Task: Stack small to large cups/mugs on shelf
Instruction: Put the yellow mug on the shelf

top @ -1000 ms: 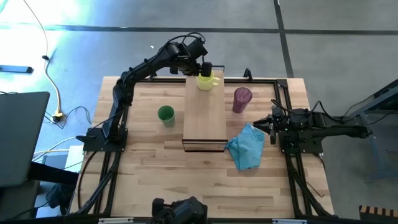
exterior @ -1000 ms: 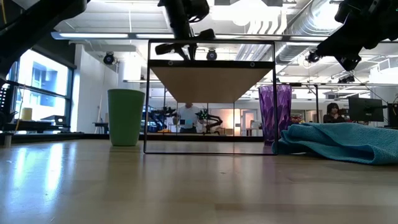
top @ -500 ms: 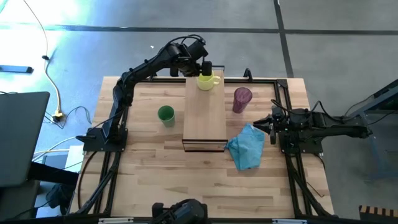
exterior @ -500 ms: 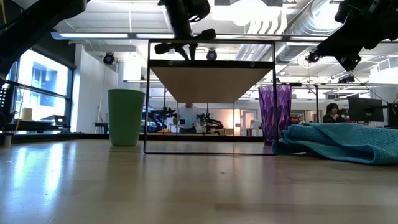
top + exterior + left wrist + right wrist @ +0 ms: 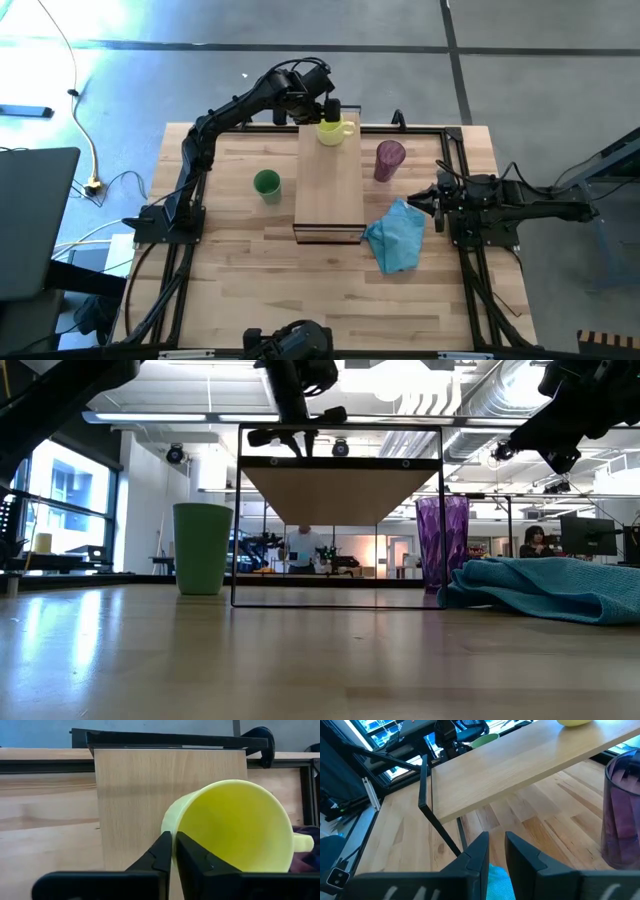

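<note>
Three vessels sit around one big slatted tabletop (image 5: 240, 290). On it stands the shelf (image 5: 328, 190), a long light-wood board. Beside its near right corner lies a crumpled blue cloth (image 5: 396, 238). The purple tumbler (image 5: 389, 160) stands on the tabletop right of the shelf, the green cup (image 5: 266, 184) left of it. The yellow mug (image 5: 235, 827) sits at the shelf's far end, its wall pinched between the nearly closed fingers of the left gripper (image 5: 173, 851). The right gripper (image 5: 493, 849), fingers a narrow gap apart and empty, waits above the cloth, near the tumbler.
</note>
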